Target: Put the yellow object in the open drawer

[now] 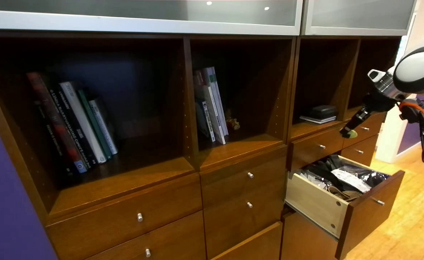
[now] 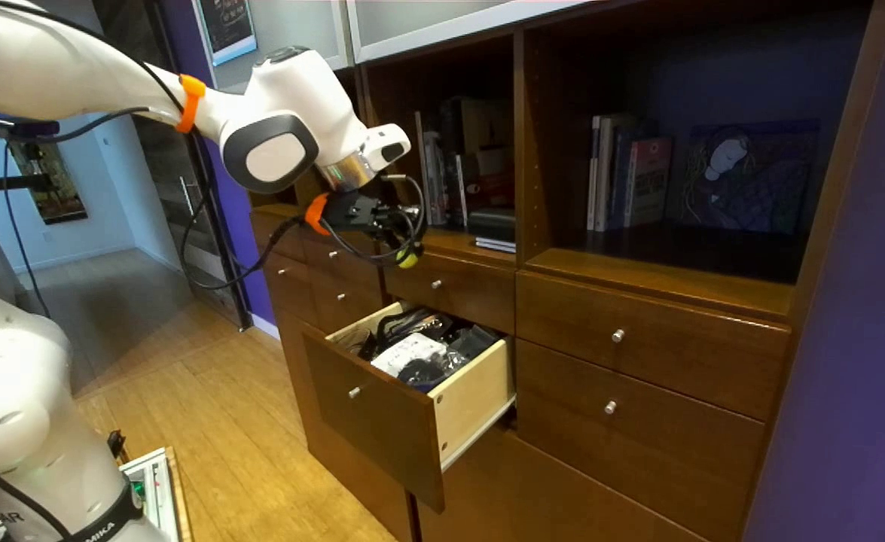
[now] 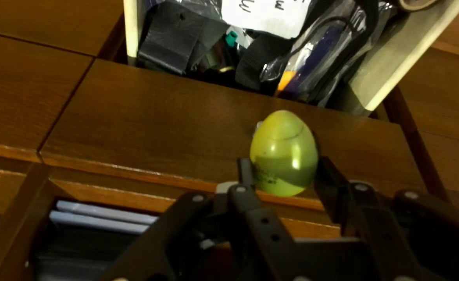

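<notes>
The yellow object is a glossy yellow-green egg [image 3: 284, 152], shown large in the wrist view. It also shows small at the gripper's tip in both exterior views [image 1: 349, 134] [image 2: 407, 259]. My gripper [image 3: 284, 168] is shut on it, with one dark finger on each side. In both exterior views the gripper [image 1: 346, 130] [image 2: 404, 250] holds the egg in the air, higher than the open drawer. The open drawer [image 1: 372, 216] has a reddish-brown front and pale sides; it shows in an exterior view [image 2: 378, 421] and at the top of the wrist view [image 3: 405, 66].
The drawer holds black straps, plastic bags and a white label [image 3: 266, 15]. A closed drawer front [image 2: 457, 290] with a silver knob lies just above it. A black box [image 1: 322, 112] sits on flat items on the shelf above. Books [image 1: 212, 104] stand in other compartments.
</notes>
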Robot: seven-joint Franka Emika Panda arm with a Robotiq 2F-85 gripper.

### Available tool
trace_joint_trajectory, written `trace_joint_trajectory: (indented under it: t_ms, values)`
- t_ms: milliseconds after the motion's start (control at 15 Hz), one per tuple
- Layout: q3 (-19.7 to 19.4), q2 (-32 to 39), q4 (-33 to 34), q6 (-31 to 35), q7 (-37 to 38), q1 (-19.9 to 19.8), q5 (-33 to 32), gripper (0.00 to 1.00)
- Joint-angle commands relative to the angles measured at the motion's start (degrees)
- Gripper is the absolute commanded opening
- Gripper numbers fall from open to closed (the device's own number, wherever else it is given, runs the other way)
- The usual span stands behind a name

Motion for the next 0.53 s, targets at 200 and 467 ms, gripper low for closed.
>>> trace_joint_trajectory:
  t_ms: [200,467]
  values:
    - [-0.19,6.67,-3.77,11.76,14.52,-2.57,-8.37,0.18]
    - [-0.34,12.09,-3.53,15.45,19.93,-4.10,-10.77,0.18]
